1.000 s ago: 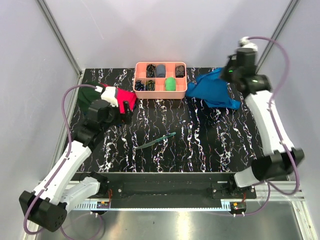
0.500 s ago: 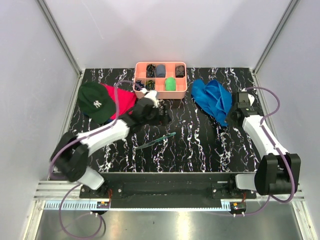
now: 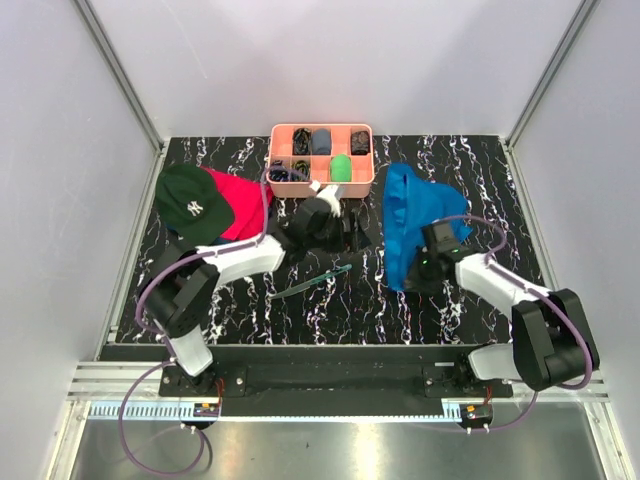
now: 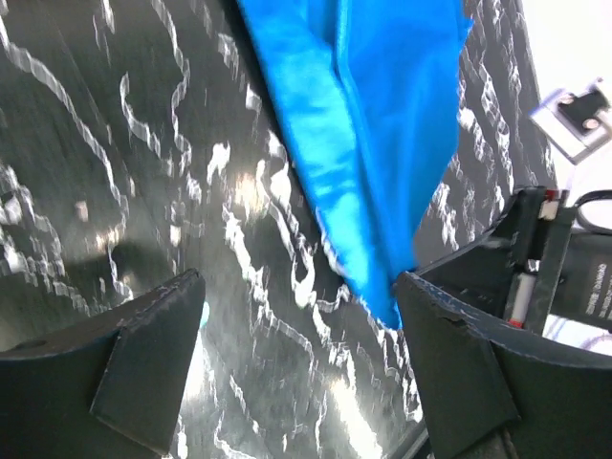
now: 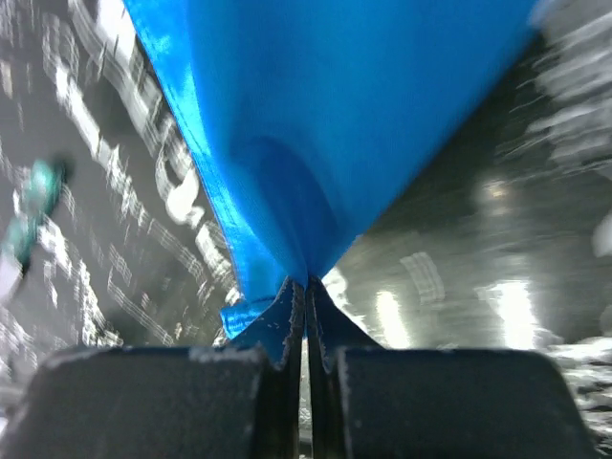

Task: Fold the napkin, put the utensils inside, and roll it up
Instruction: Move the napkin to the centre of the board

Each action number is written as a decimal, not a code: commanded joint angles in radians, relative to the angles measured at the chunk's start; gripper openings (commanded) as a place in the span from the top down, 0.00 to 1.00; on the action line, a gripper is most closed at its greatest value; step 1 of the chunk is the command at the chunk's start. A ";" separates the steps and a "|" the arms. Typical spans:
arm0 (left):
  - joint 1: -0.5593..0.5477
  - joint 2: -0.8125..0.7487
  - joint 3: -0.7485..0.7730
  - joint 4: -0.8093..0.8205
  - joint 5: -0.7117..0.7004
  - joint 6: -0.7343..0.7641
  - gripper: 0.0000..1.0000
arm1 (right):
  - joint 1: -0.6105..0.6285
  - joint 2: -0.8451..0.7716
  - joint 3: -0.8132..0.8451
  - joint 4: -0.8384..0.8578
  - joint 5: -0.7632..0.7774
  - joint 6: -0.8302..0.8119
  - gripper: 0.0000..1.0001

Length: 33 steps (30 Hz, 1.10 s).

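The bright blue napkin (image 3: 410, 222) hangs stretched over the right middle of the black marbled table. My right gripper (image 3: 428, 262) is shut on its near edge; the wrist view shows the cloth (image 5: 316, 124) pinched between the jaws (image 5: 308, 306). My left gripper (image 3: 352, 232) is open and empty, low over the table just left of the napkin, whose tip (image 4: 368, 182) shows between its fingers (image 4: 296, 335). The dark teal utensils (image 3: 310, 281) lie on the table in front of the left gripper.
A pink compartment tray (image 3: 287, 132) with small items stands at the back centre. A dark green cap (image 3: 192, 203) lies on a red cloth (image 3: 243, 200) at the back left.
My right gripper has pulled the napkin from the back right toward the table's middle and front. My left arm has swung right from beside the cap to the middle.
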 commanded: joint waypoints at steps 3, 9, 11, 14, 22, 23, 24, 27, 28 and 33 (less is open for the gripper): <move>-0.011 -0.153 -0.284 0.129 0.077 -0.108 0.18 | 0.213 0.052 -0.015 0.177 -0.052 0.166 1.00; -0.015 -0.353 -0.407 0.061 -0.008 -0.093 0.17 | 0.237 0.063 0.145 0.047 0.041 0.051 0.67; -0.016 -0.375 -0.403 0.033 -0.025 -0.076 0.17 | 0.229 0.069 0.280 -0.025 0.176 -0.045 0.41; -0.016 -0.392 -0.392 0.003 -0.012 -0.061 0.16 | 0.176 0.145 0.472 -0.133 0.314 -0.151 0.25; -0.022 -0.404 -0.421 0.000 0.001 -0.081 0.16 | -0.010 0.542 0.874 -0.150 0.390 -0.310 0.25; -0.022 -0.410 -0.432 0.000 -0.004 -0.084 0.16 | -0.018 0.579 0.909 -0.151 0.399 -0.337 0.25; -0.024 -0.420 -0.436 -0.001 -0.007 -0.088 0.16 | -0.029 0.616 0.945 -0.151 0.398 -0.351 0.25; -0.025 -0.426 -0.447 -0.004 -0.012 -0.099 0.16 | -0.044 0.751 1.108 -0.156 0.396 -0.396 0.25; -0.025 -0.429 -0.448 -0.004 -0.010 -0.102 0.16 | -0.047 0.803 1.135 -0.156 0.396 -0.418 0.25; -0.041 -0.429 -0.458 -0.007 -0.025 -0.119 0.16 | -0.056 0.917 1.258 -0.156 0.410 -0.457 0.25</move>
